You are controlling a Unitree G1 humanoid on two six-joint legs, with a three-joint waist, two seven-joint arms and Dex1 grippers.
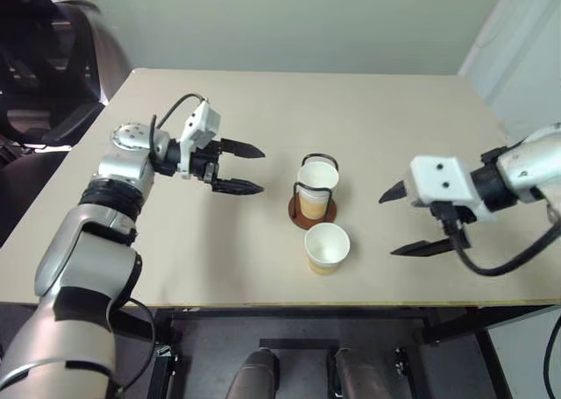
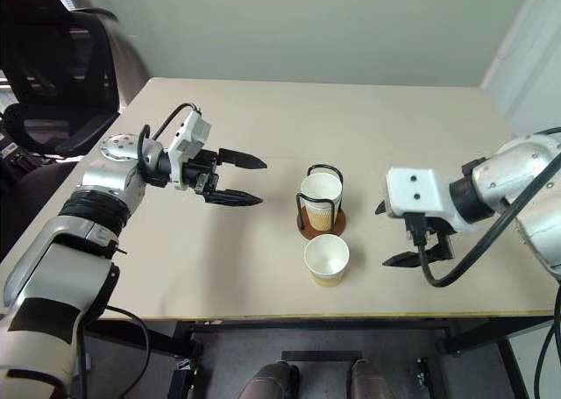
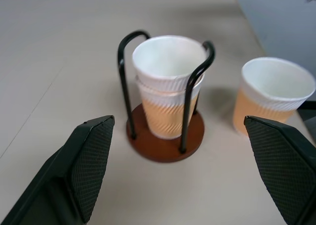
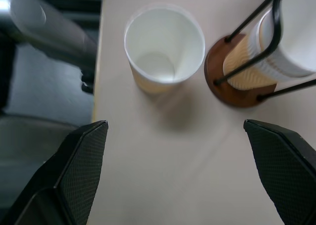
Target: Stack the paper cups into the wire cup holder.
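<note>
Near the table's (image 1: 219, 267) front edge, one loose paper cup (image 1: 327, 247) stands upright, just before the wire cup holder (image 1: 313, 208), which already holds two nested cups (image 3: 168, 86). The left tool (image 1: 238, 168) and right tool (image 1: 412, 224) hover wide and empty on either side. The last cup likely needs grasping next, then lifting over the holder.

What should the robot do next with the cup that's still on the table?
Probably reach the right gripper down around the loose cup. Its jaws are open and empty, and that cup stands upright on the table, just in front of the holder, which already has two cups nested inside. The left gripper is open too, but farther away.
</note>
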